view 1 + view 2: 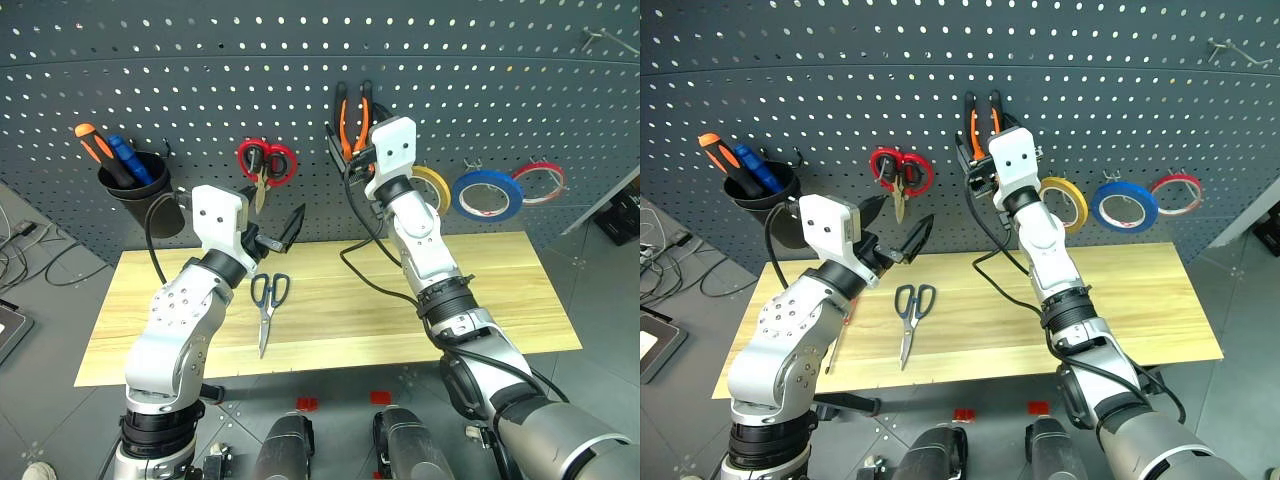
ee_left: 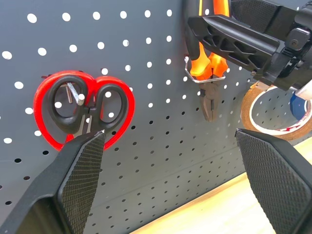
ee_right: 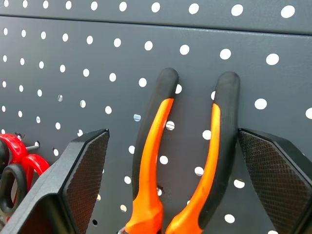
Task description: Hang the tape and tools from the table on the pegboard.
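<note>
Two risks noted. Pegboard (image 1: 120, 70) fills upper frame; table (image 1: 500, 290) runs across the middle. R gripper (image 3: 173, 161) is spread wide, released, fingers either side of the orange-handled pliers (image 1: 352, 125), upper centre, w/o clamping them. Pliers sit in a wire hook, long axis vertical, handles up, dark jaws pointing down. Risk 1: pulling the arm away crooked could catch a handle on a finger and lift the pliers off the hook. Blue tape (image 1: 486, 194) hangs at right centre. Dark blue-handled scissors (image 1: 268, 305) lie on the table, centre, long axis approx vertical in frame, handles toward the board, tips toward bottom edge. L gripper (image 1: 272, 232) released, empty, above them. Risk 2: pinching only one loop could let the blades swing open
</note>
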